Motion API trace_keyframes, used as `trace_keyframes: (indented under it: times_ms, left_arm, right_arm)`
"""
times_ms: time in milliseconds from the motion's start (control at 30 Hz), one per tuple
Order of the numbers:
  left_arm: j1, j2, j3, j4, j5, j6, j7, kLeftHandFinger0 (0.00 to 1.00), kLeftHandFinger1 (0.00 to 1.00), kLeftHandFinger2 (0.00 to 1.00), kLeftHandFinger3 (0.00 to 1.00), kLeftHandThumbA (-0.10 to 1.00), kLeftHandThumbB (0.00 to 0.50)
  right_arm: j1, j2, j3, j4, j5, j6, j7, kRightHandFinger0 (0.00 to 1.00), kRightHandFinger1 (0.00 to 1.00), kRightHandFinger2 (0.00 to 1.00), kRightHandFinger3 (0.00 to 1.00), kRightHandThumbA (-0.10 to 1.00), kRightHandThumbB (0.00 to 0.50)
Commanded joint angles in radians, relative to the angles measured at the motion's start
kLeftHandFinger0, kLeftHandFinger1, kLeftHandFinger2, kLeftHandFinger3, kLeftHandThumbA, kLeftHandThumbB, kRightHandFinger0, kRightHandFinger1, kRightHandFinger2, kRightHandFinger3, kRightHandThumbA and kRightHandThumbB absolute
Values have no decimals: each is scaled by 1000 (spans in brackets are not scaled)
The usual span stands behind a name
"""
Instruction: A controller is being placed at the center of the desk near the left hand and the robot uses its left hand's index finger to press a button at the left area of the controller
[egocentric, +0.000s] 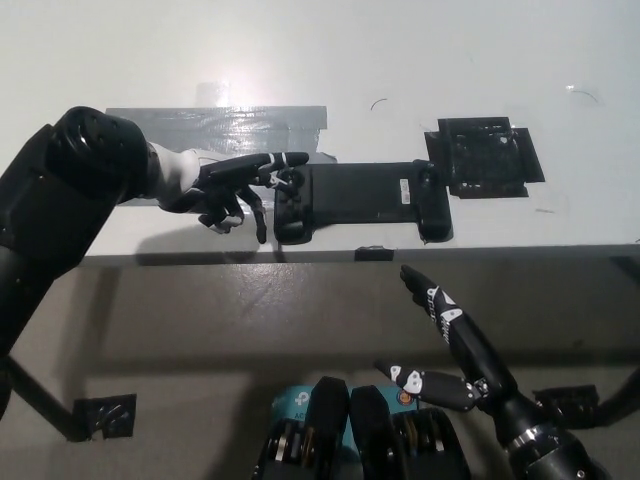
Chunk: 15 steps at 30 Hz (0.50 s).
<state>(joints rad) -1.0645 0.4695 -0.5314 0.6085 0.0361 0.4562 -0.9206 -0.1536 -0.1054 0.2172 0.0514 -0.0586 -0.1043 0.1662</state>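
The flat black rectangular controller (357, 200) with grips at both ends lies lengthwise on the white desk (420, 60), close to the desk's front edge and about in the middle of it. The left hand (232, 186), dark-fingered with a pale wrist, comes in from the 9 o'clock side of the controller. Its index finger (272, 162) is stretched out straight toward 3 o'clock, and the tip is over the top edge of the controller's left grip, beyond the small round button; real contact I cannot confirm. The other fingers are curled down and loosely apart, pointing to the desk just beside the grip, so the hand holds nothing.

Behind the left hand, toward 12 o'clock, a strip of shiny grey tape (215, 122) is stuck on the desk. At about 2 o'clock from the controller, just beside its right end, lies a square black mat (483, 156) with a grid pattern.

The black right hand (450, 355) rests below the desk edge, at 5 o'clock from the controller and well apart from it. Its fingers are extended and spread, and it grasps nothing.
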Motion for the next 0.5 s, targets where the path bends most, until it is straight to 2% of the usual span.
trace_keyframes:
  times_ms: [0, 367, 467]
  left_arm:
    - [-40, 5, 34, 1, 20, 14, -23, 0, 13, 380, 1000, 1000, 470]
    - [-49, 11, 46, 12, 49, 14, -38, 0, 14, 368, 1000, 1000, 468]
    - [-45, 14, 52, 5, 56, 14, -44, 0, 12, 365, 1000, 1000, 451]
  right_arm:
    - [-28, -2, -9, -22, 2, -28, 12, 1000, 1000, 1000, 1000, 795, 243]
    - [-32, -3, -11, -17, 4, -32, 16, 1000, 1000, 1000, 1000, 797, 238]
    - [-29, -1, -14, -20, 5, -32, 13, 1000, 1000, 1000, 1000, 795, 240]
